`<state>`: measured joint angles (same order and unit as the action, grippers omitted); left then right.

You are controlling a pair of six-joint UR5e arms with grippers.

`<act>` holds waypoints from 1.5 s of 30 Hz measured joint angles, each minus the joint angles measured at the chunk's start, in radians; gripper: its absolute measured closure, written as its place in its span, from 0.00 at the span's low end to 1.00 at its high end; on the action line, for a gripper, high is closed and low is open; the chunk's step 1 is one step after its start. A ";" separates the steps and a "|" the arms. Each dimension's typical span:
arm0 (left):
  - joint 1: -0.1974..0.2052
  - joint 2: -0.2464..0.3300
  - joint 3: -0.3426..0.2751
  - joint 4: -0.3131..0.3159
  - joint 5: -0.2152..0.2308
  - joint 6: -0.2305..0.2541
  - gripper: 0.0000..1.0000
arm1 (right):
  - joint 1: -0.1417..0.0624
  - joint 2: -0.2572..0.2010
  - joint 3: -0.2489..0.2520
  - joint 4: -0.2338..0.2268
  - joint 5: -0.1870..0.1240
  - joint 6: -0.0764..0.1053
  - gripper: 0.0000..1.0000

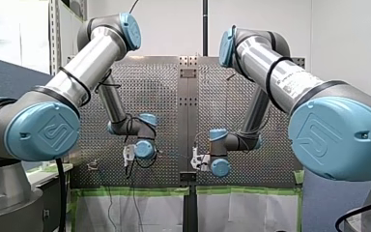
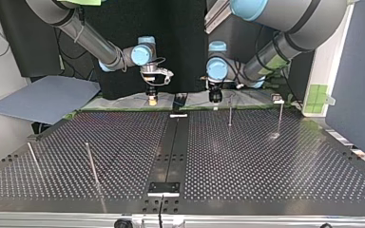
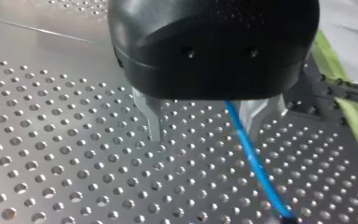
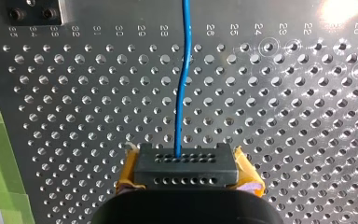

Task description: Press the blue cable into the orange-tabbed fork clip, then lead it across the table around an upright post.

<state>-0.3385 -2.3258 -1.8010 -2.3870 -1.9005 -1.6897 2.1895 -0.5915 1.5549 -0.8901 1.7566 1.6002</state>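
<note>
Blue cable in right tool

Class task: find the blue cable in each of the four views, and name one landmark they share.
Front view: too thin to make out.
Top view: likewise not discernible.
Left wrist view: the blue cable slants out between my left gripper's open jaws.
Right wrist view: it runs straight ahead from my right gripper's shut jaws.
Shared landmark: the perforated table.

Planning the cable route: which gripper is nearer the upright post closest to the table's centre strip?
My left. My left gripper hangs close beside the post, on the side toward the centre strip; my right gripper hangs beyond that strip, clearly farther away.
</note>
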 joint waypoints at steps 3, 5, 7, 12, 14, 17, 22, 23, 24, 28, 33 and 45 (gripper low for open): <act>-0.011 0.000 0.011 -0.028 -0.028 -0.006 0.20 | 0.000 0.001 0.000 0.000 0.000 0.000 1.00; -0.017 0.000 0.013 -0.043 -0.043 -0.009 0.20 | -0.001 0.001 0.000 0.000 0.000 0.000 1.00; -0.023 0.000 0.014 -0.061 -0.060 -0.011 0.23 | -0.001 0.002 0.000 -0.001 0.000 0.000 1.00; -0.034 0.000 0.015 -0.106 -0.093 -0.011 0.42 | -0.002 0.003 0.000 -0.002 0.000 0.000 1.00; -0.037 0.000 0.015 -0.123 -0.097 -0.010 0.46 | -0.003 0.003 0.000 -0.001 0.000 0.000 1.00; -0.043 0.000 0.017 -0.137 -0.101 -0.006 0.76 | -0.002 0.003 0.000 -0.002 0.000 0.000 1.00; -0.052 0.000 0.030 -0.142 -0.101 0.006 1.00 | -0.001 0.003 0.000 -0.001 0.000 0.000 1.00; -0.053 0.000 0.032 -0.143 -0.101 0.006 1.00 | -0.001 0.003 0.000 -0.001 0.000 0.000 1.00; -0.055 0.000 0.036 -0.144 -0.101 0.006 1.00 | -0.001 0.003 0.000 -0.001 0.000 0.000 1.00; -0.058 0.000 0.042 -0.149 -0.103 -0.003 1.00 | -0.001 0.003 0.000 -0.001 0.000 0.000 1.00; -0.063 0.000 0.043 -0.152 -0.110 -0.008 1.00 | -0.003 0.003 0.000 -0.001 0.000 0.000 1.00; -0.087 0.043 0.043 -0.164 -0.147 0.003 1.00 | -0.016 -0.033 -0.006 0.036 0.019 0.006 1.00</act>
<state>-0.4251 -2.2827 -1.7576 -2.5513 -2.0471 -1.6863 2.1734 -0.6247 1.5485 -0.8538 1.7761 1.6061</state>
